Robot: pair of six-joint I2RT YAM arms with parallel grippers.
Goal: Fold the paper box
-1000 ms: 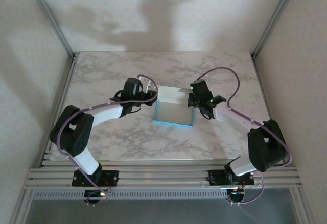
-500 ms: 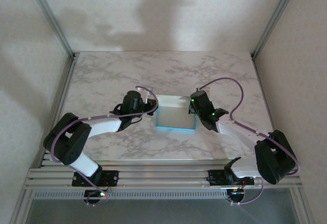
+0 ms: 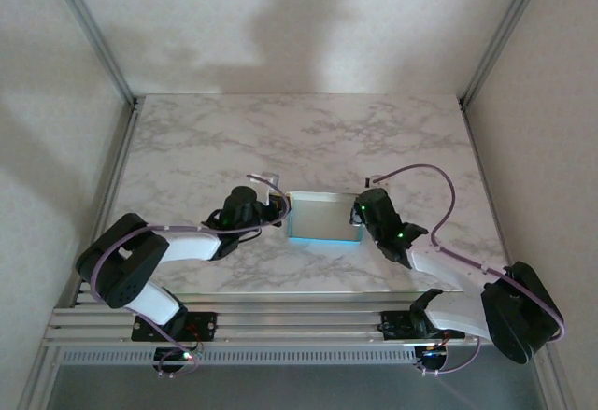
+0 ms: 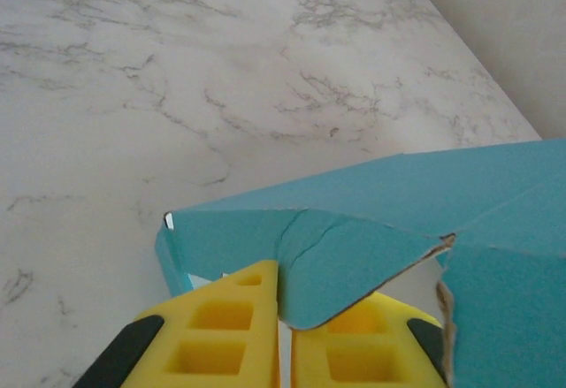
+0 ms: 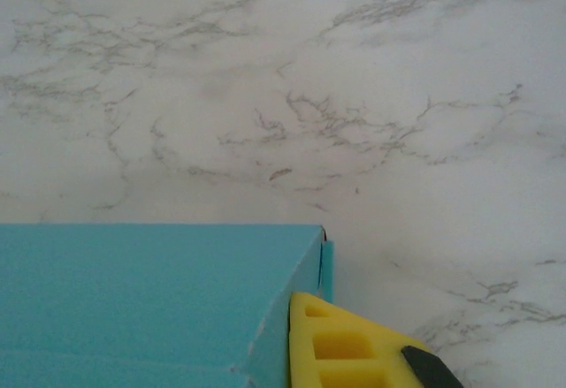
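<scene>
**A:** We had the marble table (image 3: 187, 130) spread out under the overhead camera. Both arms (image 3: 177, 240) reached in low from the near edge.

**B:** And between them we saw the paper box (image 3: 322, 214)! It sat on the table a little nearer than the centre, walls up, pale inside, turquoise along its near edge.

**A:** The left gripper (image 3: 280, 207) was at the box's left end. From its wrist camera we saw the two yellow pads (image 4: 221, 335) pressed almost together, pinching a creased turquoise flap (image 4: 340, 273) of the box.

**B:** A firm nip on the card, we thought. The right gripper (image 3: 361, 212) was at the right end.

**A:** There we caught one yellow finger (image 5: 345, 344) touching the box's turquoise corner. The card hid its partner, so we couldn't tell whether that claw was clamped or parted.
</scene>
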